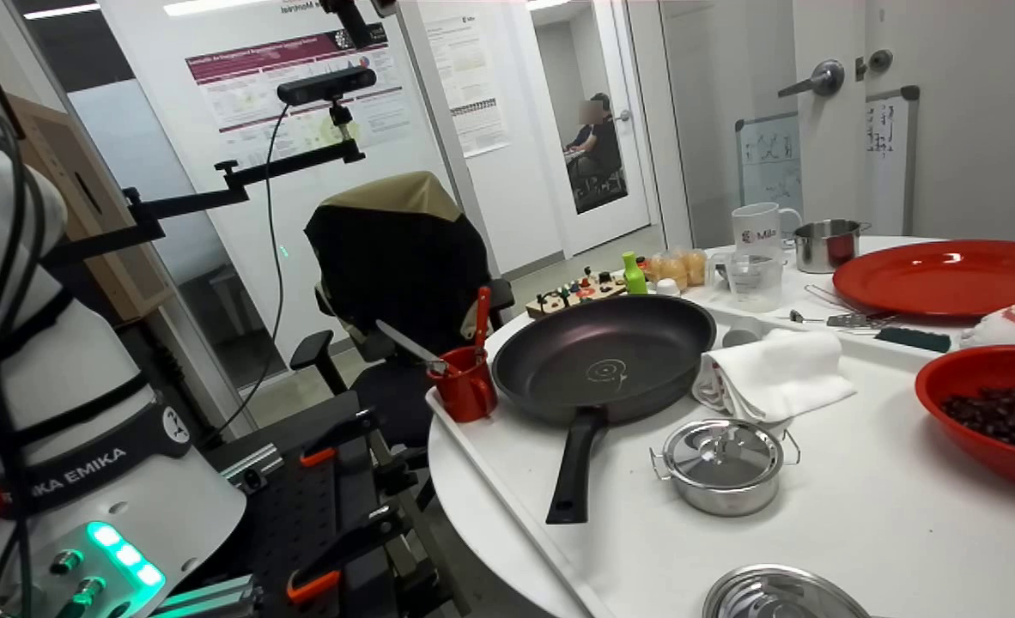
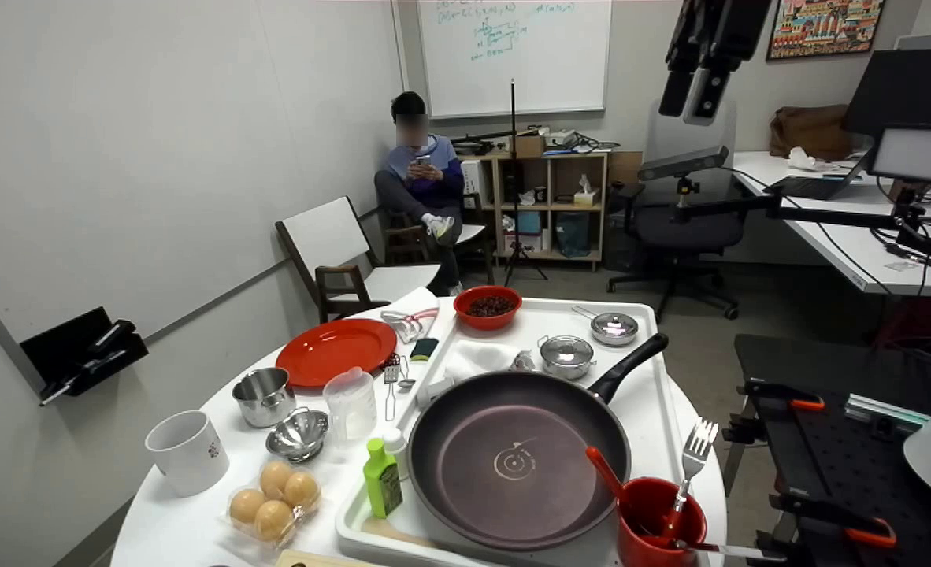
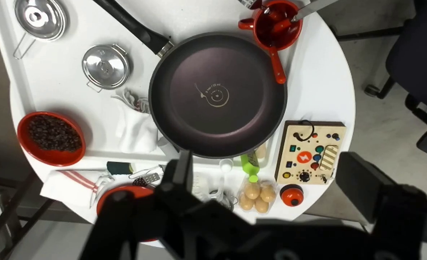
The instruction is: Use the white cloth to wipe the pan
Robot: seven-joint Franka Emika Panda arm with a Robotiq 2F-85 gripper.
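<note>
Two fingers [image 3: 354, 184] of your tool [image 3: 267, 173] stand wide apart. In the wrist view, you find the white cloth [image 3: 137, 131] at the pan's [image 3: 217, 108] 8 o'clock, just beside its rim.

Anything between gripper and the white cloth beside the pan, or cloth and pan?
Nothing visible between the gripper and the white cloth; the wrist view shows the cloth's top uncovered. To get inside the pan, its raised side looks like the only hurdle.
</note>
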